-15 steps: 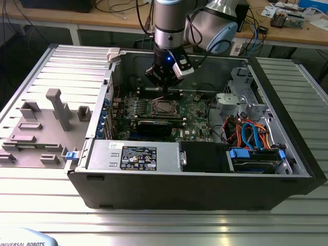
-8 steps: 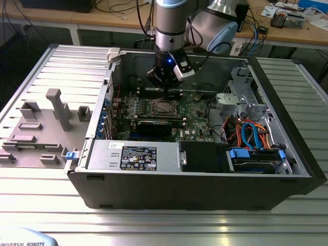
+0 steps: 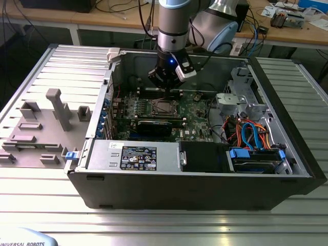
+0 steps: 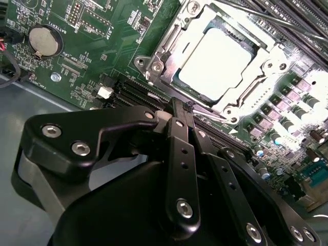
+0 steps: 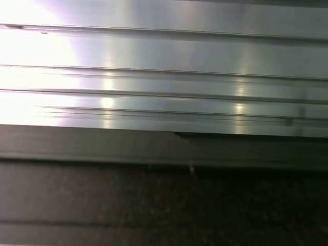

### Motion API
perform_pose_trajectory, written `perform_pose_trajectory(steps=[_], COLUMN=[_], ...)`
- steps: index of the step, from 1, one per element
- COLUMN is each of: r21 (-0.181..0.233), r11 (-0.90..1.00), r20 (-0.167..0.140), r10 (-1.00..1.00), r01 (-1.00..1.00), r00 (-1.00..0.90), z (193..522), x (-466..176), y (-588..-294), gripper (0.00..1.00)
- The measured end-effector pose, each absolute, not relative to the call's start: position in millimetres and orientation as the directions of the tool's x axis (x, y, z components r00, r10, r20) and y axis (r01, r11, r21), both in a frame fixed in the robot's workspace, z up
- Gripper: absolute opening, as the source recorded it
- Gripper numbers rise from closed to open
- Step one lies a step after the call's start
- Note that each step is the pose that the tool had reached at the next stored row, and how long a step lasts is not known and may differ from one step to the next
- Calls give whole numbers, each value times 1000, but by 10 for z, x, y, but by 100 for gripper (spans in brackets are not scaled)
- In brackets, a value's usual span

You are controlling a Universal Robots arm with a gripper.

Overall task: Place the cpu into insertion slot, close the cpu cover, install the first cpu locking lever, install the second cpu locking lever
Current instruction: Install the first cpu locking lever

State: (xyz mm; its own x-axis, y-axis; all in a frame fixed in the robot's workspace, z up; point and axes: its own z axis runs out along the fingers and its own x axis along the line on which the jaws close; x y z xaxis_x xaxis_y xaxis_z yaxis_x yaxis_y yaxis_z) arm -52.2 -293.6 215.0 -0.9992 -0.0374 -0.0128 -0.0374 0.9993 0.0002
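Note:
The cpu, a pale silver square, lies in the insertion slot on the green board. The cpu cover, a silver frame, lies flat around the cpu's top. A thin wire locking lever runs along the socket edge nearest my fingers. My gripper is shut, with its black fingers pressed together and their tip right at that lever, beside the socket. In the exterior view the gripper hangs just behind the socket, low over the board.
The board sits in an open computer case on a ribbed metal table. A black card, memory slots, a coin battery, coloured cables and a drive cage surround the socket. Grey fixtures stand at the exterior view's left.

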Motion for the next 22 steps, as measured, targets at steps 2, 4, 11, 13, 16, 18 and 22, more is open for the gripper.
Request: perform_pose_trajectory(steps=[2, 4, 11, 13, 16, 18, 22], r21=[4, 5, 0, 1, 0, 1, 0], r11=[1000, 1000, 1000, 1000, 1000, 1000, 1000], r20=[-10, -10, -10, -10, -10, -10, -10], r10=[-27, -18, -15, -15, -15, -15, -15], r01=[-27, -18, -15, -15, -15, -15, -15], r00=[-1000, -1000, -1000, -1000, -1000, -1000, -1000], z=[2149, 2147, 2139, 2133, 2124, 2114, 2085], x=[-520, -516, -498, -491, -483, -477, -461], y=[-2938, -2939, -2940, -2940, -2940, -2940, -2940], gripper=[11, 11, 11, 11, 11, 11, 11])
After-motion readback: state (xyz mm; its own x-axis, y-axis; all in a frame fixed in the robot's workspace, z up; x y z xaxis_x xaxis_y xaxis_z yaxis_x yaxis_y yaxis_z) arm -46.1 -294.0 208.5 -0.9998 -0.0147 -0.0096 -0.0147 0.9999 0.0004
